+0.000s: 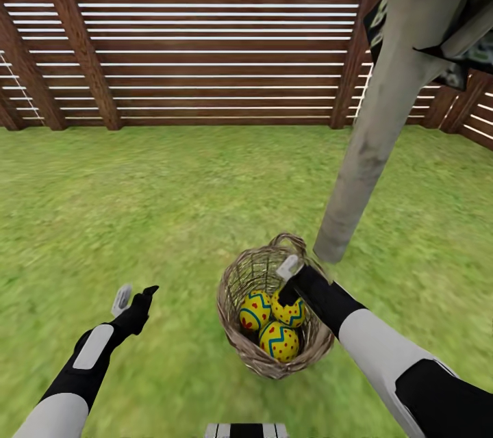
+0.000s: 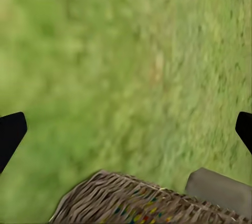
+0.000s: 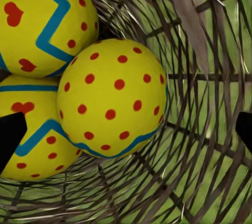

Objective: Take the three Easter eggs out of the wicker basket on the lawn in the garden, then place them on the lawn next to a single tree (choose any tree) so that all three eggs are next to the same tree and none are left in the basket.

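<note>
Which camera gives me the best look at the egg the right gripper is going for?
The right wrist view: the dotted egg sits large and sharp between the open fingers. The head view shows it small, partly behind the right gripper. The left wrist view catches only bits of egg colour through the basket's weave.

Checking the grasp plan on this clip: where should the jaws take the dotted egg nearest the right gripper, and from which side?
Probably across the widest part of the dotted egg, coming down through the open top of the wicker basket, as the right gripper is placed. The egg is round, two other eggs crowd one flank and woven wall the other, so only from above is free.
</note>
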### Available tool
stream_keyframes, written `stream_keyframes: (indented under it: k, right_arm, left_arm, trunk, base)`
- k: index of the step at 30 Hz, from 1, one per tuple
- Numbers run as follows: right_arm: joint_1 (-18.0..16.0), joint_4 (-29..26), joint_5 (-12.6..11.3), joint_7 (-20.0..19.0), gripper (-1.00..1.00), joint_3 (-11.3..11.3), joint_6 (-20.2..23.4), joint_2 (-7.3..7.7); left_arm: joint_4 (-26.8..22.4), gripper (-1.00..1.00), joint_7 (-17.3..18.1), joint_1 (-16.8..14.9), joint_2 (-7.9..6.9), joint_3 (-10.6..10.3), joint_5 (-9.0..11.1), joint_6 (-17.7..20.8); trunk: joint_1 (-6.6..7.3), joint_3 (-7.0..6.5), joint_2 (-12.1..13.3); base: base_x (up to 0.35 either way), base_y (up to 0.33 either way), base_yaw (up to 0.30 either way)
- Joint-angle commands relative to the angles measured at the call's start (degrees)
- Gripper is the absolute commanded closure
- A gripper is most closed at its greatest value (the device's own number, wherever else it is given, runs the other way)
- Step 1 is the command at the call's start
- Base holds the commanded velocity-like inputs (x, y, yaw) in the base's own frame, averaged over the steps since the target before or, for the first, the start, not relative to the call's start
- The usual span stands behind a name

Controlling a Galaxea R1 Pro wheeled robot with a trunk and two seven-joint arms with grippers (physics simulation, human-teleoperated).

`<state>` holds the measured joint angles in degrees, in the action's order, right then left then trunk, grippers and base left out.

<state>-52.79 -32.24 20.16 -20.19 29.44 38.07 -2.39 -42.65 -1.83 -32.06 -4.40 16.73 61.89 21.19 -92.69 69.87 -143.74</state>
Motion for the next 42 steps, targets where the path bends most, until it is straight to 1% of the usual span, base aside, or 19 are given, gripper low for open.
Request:
stream_keyframes:
  k: [1,3,7,11,17,23,42]
  right_arm:
    - [0.0,-0.1,0.7,0.7,-1.0,0.1,0.2,0.05]
    - [0.0,-0.1,0.7,2.9,-1.0,0.1,0.2,0.13]
    - [0.0,-0.1,0.8,4.2,-1.0,0.1,0.2,0.12]
    - [0.0,-1.1,0.9,4.4,-1.0,0.2,0.1,0.44]
    - [0.0,-2.3,0.9,4.3,-1.0,0.2,-0.3,0.28]
    - [0.0,-2.5,0.8,4.3,-1.0,0.2,-1.2,0.19]
    - [0.0,-2.5,0.4,4.4,-1.0,0.1,-1.2,0.49]
  left_arm:
    - [-0.1,-1.0,-0.2,0.0,0.01,0.1,0.5,0.3]
    - [-0.1,-1.0,-0.2,0.0,0.05,0.1,0.5,0.3]
    - [-0.1,-1.0,-0.2,0.0,0.09,0.1,0.5,0.3]
    - [-0.1,-1.0,-0.1,0.0,0.09,0.1,0.5,0.3]
    - [-0.1,-1.0,-0.2,0.0,0.11,0.1,0.5,0.4]
    - [-0.1,-1.0,-0.2,0.0,0.35,0.1,0.5,0.3]
    - [0.0,-1.0,-0.2,0.0,0.35,0.1,0.5,0.3]
  trunk:
    - [-0.01,0.27,0.0]
    - [-0.06,0.72,-0.1]
    - [-0.17,1.6,-0.1]
    - [-0.27,2.49,-0.2]
    - [-0.42,3.82,-0.3]
    - [-0.58,5.15,-0.3]
    - [-1.07,9.36,-0.6]
  base:
    - [0.0,0.0,0.0]
    - [0.0,0.0,0.0]
    - [0.0,0.0,0.0]
    - [0.0,0.0,0.0]
    - [0.0,0.0,0.0]
    - [0.0,0.0,0.0]
    - [0.0,0.0,0.0]
